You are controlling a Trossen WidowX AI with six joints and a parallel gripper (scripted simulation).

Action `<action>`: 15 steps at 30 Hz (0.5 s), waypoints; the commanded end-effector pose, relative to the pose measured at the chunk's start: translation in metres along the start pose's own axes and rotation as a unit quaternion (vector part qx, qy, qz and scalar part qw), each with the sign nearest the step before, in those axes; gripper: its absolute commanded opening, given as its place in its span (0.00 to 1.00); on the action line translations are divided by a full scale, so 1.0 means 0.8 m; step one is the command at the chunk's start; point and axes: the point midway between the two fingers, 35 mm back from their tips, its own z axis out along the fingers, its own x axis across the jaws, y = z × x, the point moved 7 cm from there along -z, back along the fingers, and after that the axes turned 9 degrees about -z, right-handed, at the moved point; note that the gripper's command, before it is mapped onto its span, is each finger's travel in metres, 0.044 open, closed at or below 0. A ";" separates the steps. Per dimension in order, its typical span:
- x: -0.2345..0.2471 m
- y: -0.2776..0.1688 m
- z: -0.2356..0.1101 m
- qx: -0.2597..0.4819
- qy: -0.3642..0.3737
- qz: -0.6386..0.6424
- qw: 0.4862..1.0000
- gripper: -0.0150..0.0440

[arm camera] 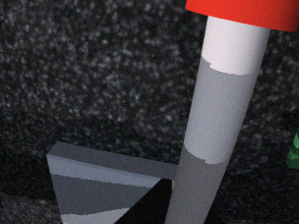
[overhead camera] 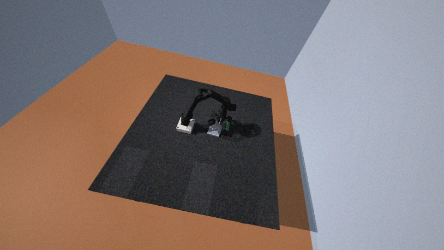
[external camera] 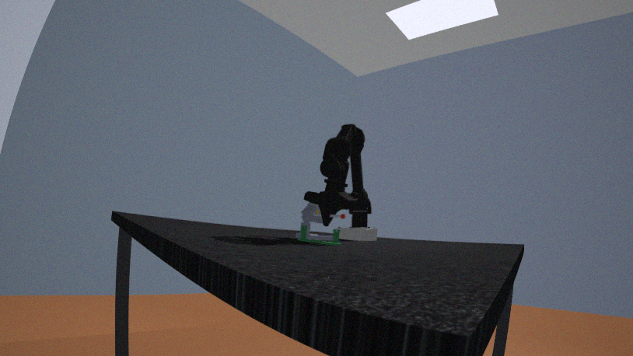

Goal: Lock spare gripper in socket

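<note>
My gripper (overhead camera: 219, 118) (external camera: 333, 215) is shut on the lock pin (arm camera: 215, 127) (overhead camera: 220, 120), a grey shaft with a white band and a red head (external camera: 342, 215). It holds the pin in the air, tilted, just above the grey mount (overhead camera: 214, 130) (external camera: 310, 211) (arm camera: 92, 185). In the wrist view the pin runs from the bottom middle up to the top right, with the mount's corner below and to its left. A green cradle (overhead camera: 227, 125) (external camera: 319, 241) (arm camera: 294, 153) stands right beside the mount. I cannot make out the spare gripper or the socket hole.
The arm's white base (overhead camera: 185, 126) (external camera: 361, 233) sits on the black table (overhead camera: 198, 186) (external camera: 398, 283) to the left of the mount in the top view. The table stands on an orange floor beside a grey wall.
</note>
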 end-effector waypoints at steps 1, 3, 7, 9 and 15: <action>0.000 -0.004 -0.001 -0.002 -0.001 -0.001 1.000 0.25; 0.001 -0.007 0.000 -0.003 -0.001 -0.001 1.000 0.25; 0.001 -0.010 0.001 -0.003 0.000 -0.002 1.000 0.25; 0.001 -0.011 0.001 -0.003 0.000 -0.002 1.000 0.25; 0.001 -0.017 0.002 -0.003 0.002 -0.002 1.000 0.25</action>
